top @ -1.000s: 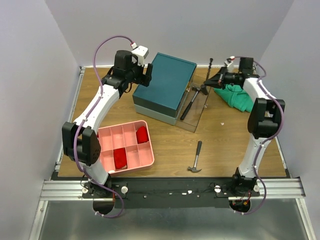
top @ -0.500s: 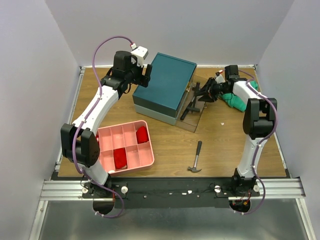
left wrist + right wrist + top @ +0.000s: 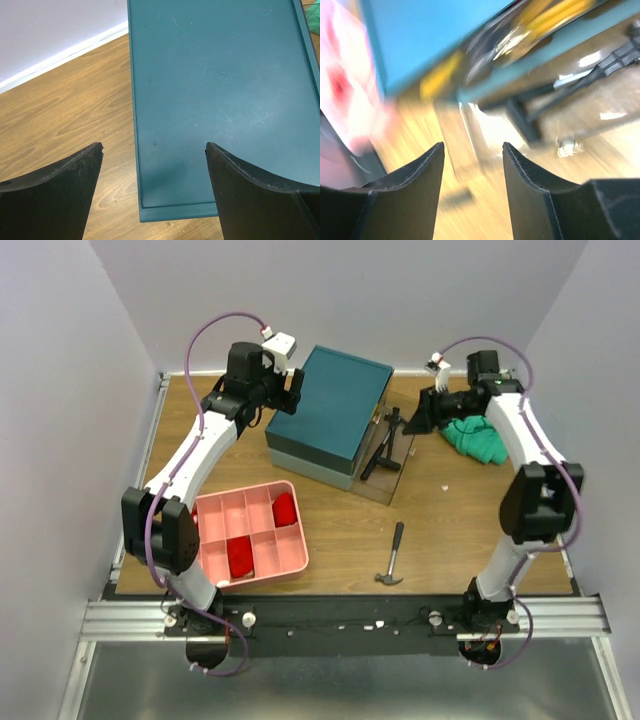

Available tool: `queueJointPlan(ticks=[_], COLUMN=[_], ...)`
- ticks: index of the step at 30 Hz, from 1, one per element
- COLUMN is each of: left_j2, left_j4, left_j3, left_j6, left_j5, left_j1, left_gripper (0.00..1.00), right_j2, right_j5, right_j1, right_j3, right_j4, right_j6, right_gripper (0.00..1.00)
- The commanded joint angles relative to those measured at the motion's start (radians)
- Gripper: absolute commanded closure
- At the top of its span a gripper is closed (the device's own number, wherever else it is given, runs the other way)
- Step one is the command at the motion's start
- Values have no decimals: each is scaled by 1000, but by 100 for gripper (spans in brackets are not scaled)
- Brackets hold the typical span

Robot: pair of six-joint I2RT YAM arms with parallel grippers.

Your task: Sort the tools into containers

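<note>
Set over a wooden table (image 3: 450, 530), with the dark teal box (image 3: 335, 410) straight beneath and ahead of the left gripper (image 3: 155, 145) and just left of the right gripper (image 3: 418, 412). Just right of the right gripper, a green cloth (image 3: 480, 437). Reads as the lull between one drop and the next pick-up, with nothing held on either side. On the left, fingers (image 3: 50, 200) spread wide above the near edge of the lid, gripping nothing. On the right, fingers (image 3: 420, 190) parted to a middling gap, empty, hovering at the outer side of the clear drawer (image 3: 402, 475) pulled out from the lower tier.

To do the step well:
- Lift the right gripper clear of the drawer wall before swinging away.
- Go for the loose hammer (image 3: 394, 552), well apart from that gripper and toward the arm bases.
- Come down across the black handle near its middle and close firmly, guarding against a tip from the heavy steel head.
- Carry it back level and lay it lengthwise into the drawer.
- Keep the left gripper off the lid but near, ready to steady the box.

As for containers:
- Far from both grippers, by the left arm's lower links: a pink divided tray (image 3: 218, 515) holding red lumps (image 3: 240, 555) in two compartments.
- Inside the drawer, just left of the right gripper: a black-handled hammer (image 3: 378, 452) lying lengthwise.
- In the right wrist view, behind clear plastic in the upper tier: a yellow smear (image 3: 560, 15), too blurred to name.
</note>
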Motion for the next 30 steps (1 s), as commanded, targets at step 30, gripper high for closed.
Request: queueJointPlan(ticks=[30], left_j2=[-113], left_j4=[1], left_j3=[-141], left_j6=[-50], left_j5=[15], left_j1=[33], left_gripper=[6], right_j2=[-305], right_j5=[360], right_j1=[581], right_j3=[-757], right_j4=[-327], right_j6=[-1991], right_gripper=[50])
